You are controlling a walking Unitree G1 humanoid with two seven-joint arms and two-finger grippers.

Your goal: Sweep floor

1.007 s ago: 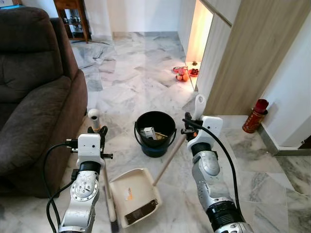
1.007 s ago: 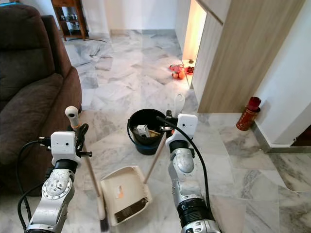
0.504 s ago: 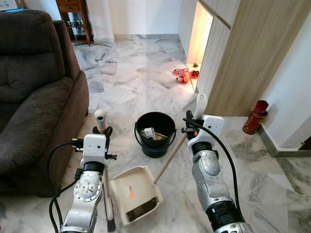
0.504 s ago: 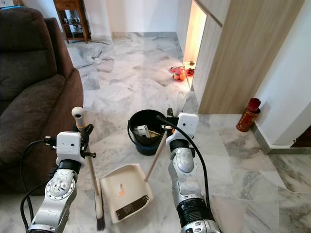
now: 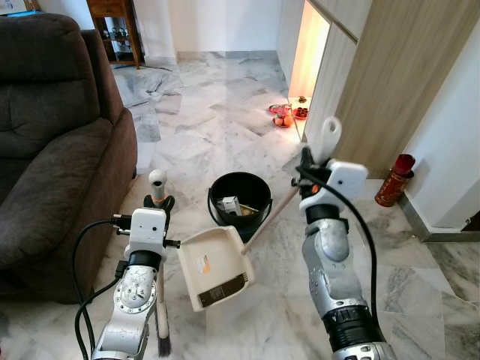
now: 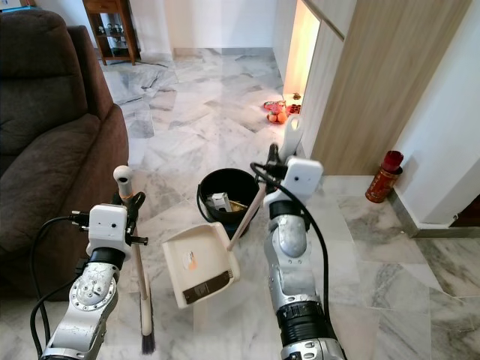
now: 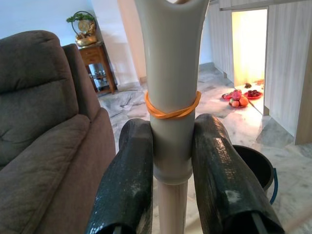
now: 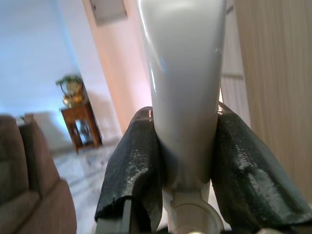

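1. While the dustpan (image 5: 216,268) hangs tilted beside the black bucket (image 5: 240,204), its tray raised off the marble floor (image 5: 210,120), whatever it carries could slide out short of the rim if the tilt deepens before the mouth is over the bucket; whether any debris lies in the tray cannot be told
2. Because the dustpan's long handle (image 5: 271,215) passes close to the bucket's near rim, a careless swing could knock the bucket, which already holds a few scraps
3. Since the broom (image 5: 159,264) is held near the top of its stick, its bristles (image 6: 147,343) low near the floor, a loosened grasp would let it topple toward the brown sofa (image 5: 52,142)
4. Right gripper (image 8: 183,161): arm raised in front of the wooden cabinet (image 5: 375,82), fingers (image 8: 134,165) clenched on the pale top grip of the dustpan handle, which stands up above the wrist
5. Left gripper (image 7: 170,161): arm held low in front, near the sofa's edge, fingers (image 7: 129,180) clamped either side of the broom's grey cap just below an orange rubber band (image 7: 171,111), stick near upright
6. Farther off, a red canister (image 5: 394,180) stands by the wall and fruit offerings (image 5: 286,114) sit at the lit alcove, well clear of both tools
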